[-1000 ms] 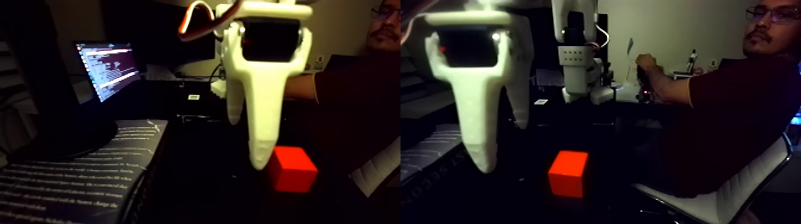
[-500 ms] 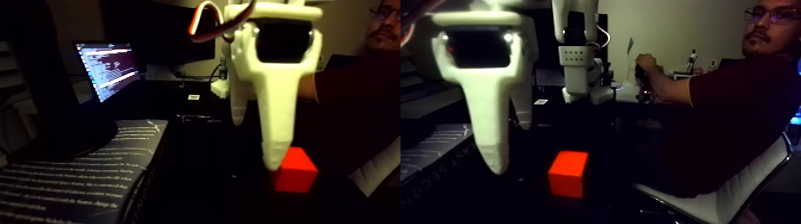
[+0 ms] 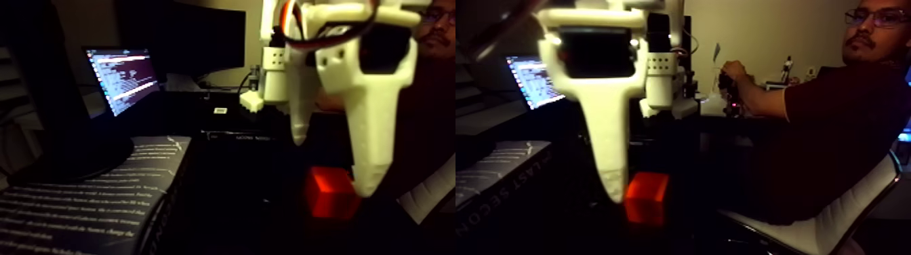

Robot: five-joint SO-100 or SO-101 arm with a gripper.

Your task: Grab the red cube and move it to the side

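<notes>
Now we lower the white gripper (image 3: 335, 166), jaws spread and empty, until both fingers straddle the red cube (image 3: 327, 192), then close.

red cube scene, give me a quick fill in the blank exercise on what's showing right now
1. The cube on the dark table is coloured ____.
2. The gripper above it is made of ____ plastic.
3. In the left half of the stereo pair, the lit laptop screen stands to the ____ of the gripper.
4. The person sits at the ____ edge of the picture.

Missing words: red; white; left; right
</notes>
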